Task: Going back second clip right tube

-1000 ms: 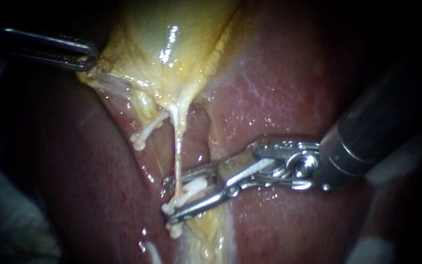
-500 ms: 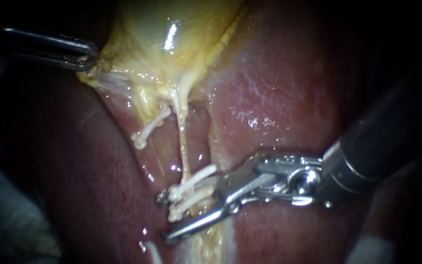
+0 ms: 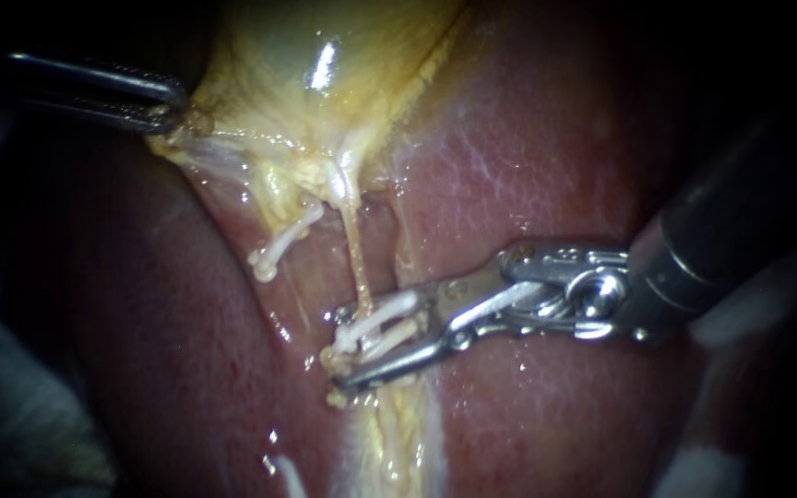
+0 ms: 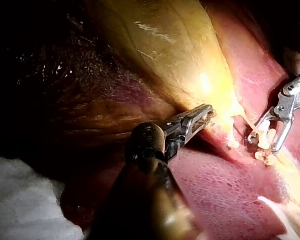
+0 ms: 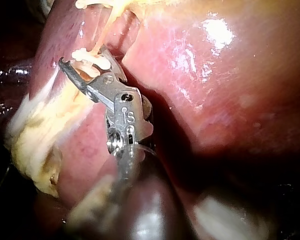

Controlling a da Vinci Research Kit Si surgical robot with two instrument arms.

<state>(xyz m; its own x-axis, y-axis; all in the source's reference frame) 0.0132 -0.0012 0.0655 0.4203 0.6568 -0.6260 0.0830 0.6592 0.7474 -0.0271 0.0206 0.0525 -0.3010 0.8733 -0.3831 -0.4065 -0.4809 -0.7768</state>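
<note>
Clips mark how far things stand. The right tube is a thin pale strand running from the narrow end of the gallbladder toward the near side. Across its near stretch it carries two white clips, the farther clip and the nearer clip, close together and roughly parallel. Both appear closed over the tube, so the clipping itself looks done. Which of the two is the task's second clip cannot be told.

The right instrument comes in from the right. Its claw stands narrowly apart, with both clips in the gap between its two halves. It does not seem to pinch either one, though the nearer clip lies very close to the near half. By that reading, what is left is the retreat. The claw has yet to clear the clips and draw off to the right, and a snag on the way out could tug them or the tube.

Further left, a third clip lies apart on the tissue just under the gallbladder. At the far left, the left instrument has its claw closed on the gallbladder's edge, pulling it taut leftward. The liver lies beneath and around all of it.
</note>
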